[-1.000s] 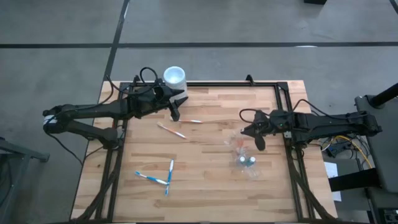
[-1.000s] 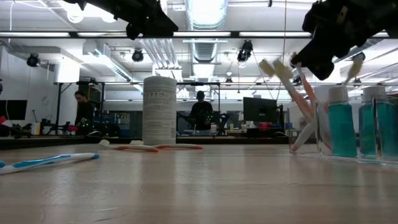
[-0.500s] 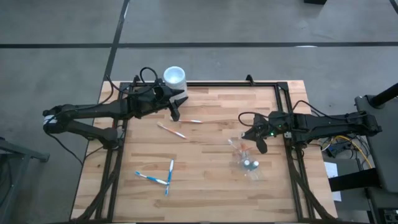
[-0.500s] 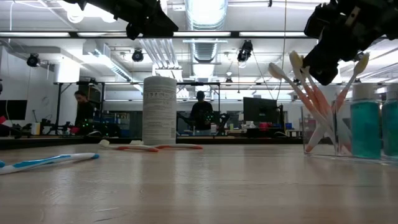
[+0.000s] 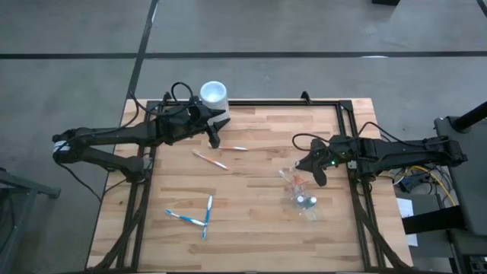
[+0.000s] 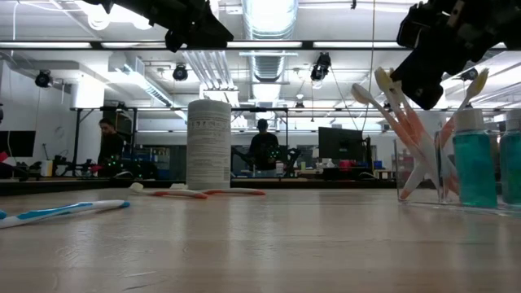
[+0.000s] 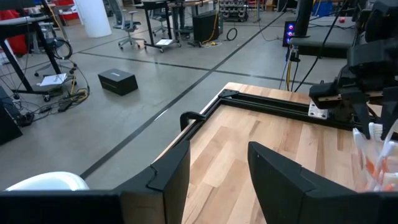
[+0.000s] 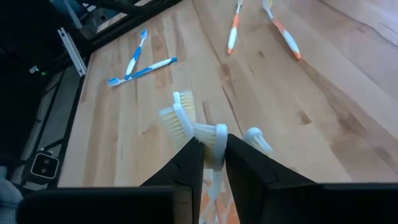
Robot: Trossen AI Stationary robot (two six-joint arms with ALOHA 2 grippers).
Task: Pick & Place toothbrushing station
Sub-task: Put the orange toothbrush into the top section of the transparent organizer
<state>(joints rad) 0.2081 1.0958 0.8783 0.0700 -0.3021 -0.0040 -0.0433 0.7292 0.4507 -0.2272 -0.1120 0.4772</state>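
Observation:
The toothbrushing station, a clear cup (image 5: pixel 294 181) with white-and-orange toothbrushes (image 6: pixel 407 130) leaning in it and teal-filled pieces (image 6: pixel 476 167) beside them, stands on the table's right part. My right gripper (image 8: pixel 214 169) hovers over its brush heads, open by a narrow gap, with one white brush (image 8: pixel 213 140) standing between the fingers. Two orange-and-white brushes (image 5: pixel 210 160) lie mid-table and two blue-and-white ones (image 5: pixel 195 217) lie near the front left. My left gripper (image 5: pixel 215 138) hangs open and empty at the far left. My right gripper comes slanting down from the table's right, and its fingers (image 8: pixel 186 165) stand close on either side of a white brush's neck (image 8: pixel 216 163) just below the bristles. Whether they touch it I cannot tell.
A tall opaque white cup (image 5: pixel 214 93) stands at the far edge beside my left arm. A black frame rail (image 5: pixel 281 103) runs along the table's far and side edges. Bare wood lies between the loose brushes and the station.
The station has slid a little toward the table's right edge, and its brushes have shifted their lean. My right gripper has rolled slightly above the brush heads while staying in place.

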